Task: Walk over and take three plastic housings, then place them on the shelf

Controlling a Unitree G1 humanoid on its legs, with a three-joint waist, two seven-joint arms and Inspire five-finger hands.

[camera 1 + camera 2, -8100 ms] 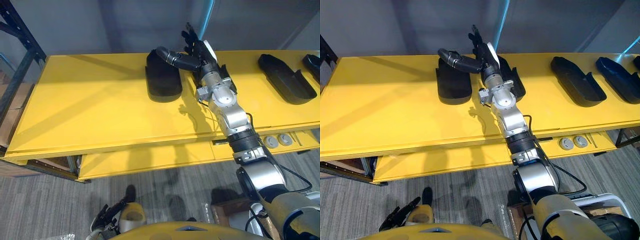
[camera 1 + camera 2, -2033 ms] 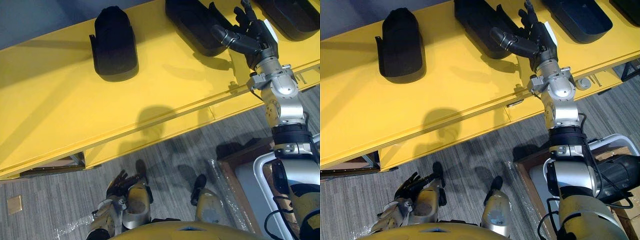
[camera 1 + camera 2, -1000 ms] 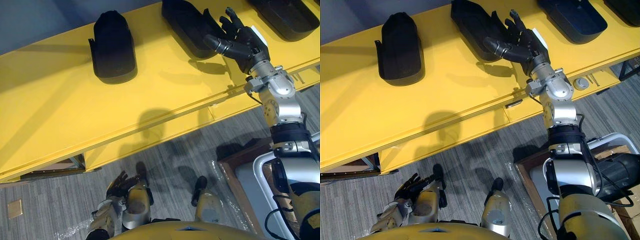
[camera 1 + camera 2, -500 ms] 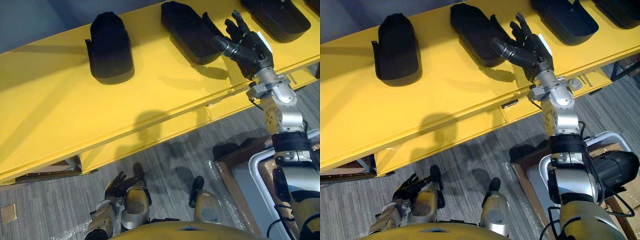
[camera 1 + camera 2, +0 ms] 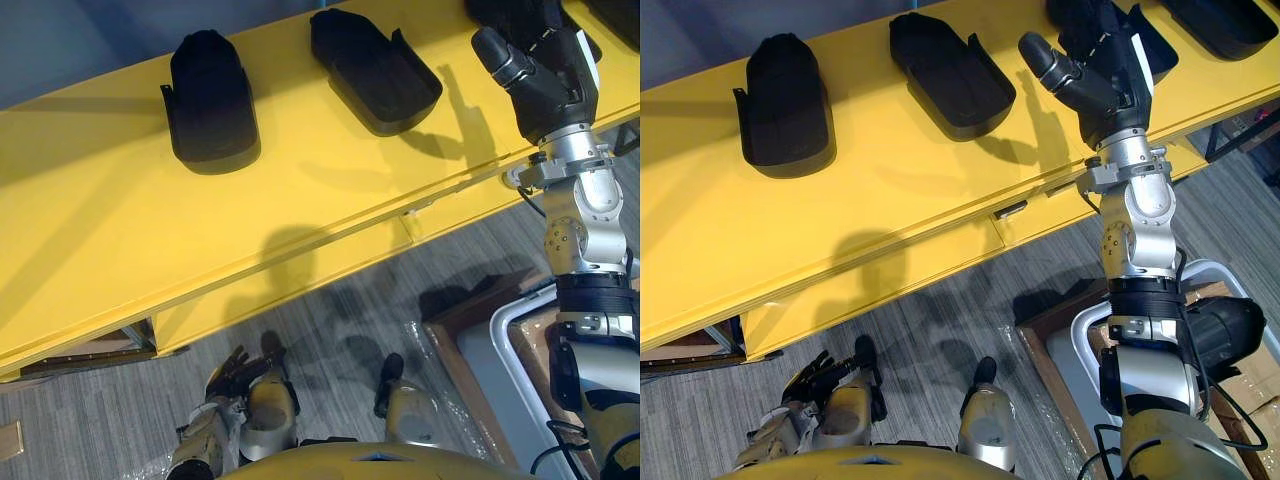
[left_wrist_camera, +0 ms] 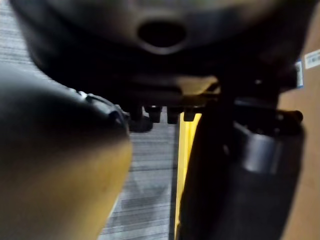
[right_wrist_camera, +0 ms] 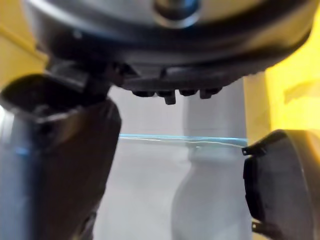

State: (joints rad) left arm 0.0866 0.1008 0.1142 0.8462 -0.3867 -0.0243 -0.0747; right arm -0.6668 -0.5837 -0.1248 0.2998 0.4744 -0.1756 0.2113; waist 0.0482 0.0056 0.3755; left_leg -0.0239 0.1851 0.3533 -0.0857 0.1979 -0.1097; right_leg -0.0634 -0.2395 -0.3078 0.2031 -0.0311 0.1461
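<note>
Several black plastic housings lie in a row on the yellow table [image 5: 120,230]: one at the left [image 5: 210,95], a second [image 5: 375,70] in the middle, a third [image 5: 1162,45] partly hidden behind my right hand, and a fourth [image 5: 1225,20] at the far right. My right hand [image 5: 550,85] is raised above the table's front right part, in front of the third housing. It is open and holds nothing, with the thumb [image 5: 1045,60] sticking out to the left. A housing's edge [image 7: 282,180] appears in the right wrist view. My left hand [image 5: 228,372] hangs low, open and empty.
A lower yellow ledge with a drawer handle [image 5: 1008,210] runs under the table's front edge. A brown box with a white frame [image 5: 480,350] stands on the grey floor at the lower right, close to my right side.
My right hand has swung to the right, away from the second housing, and now stands in front of the third one. The second housing has moved to the right, away from the first.
</note>
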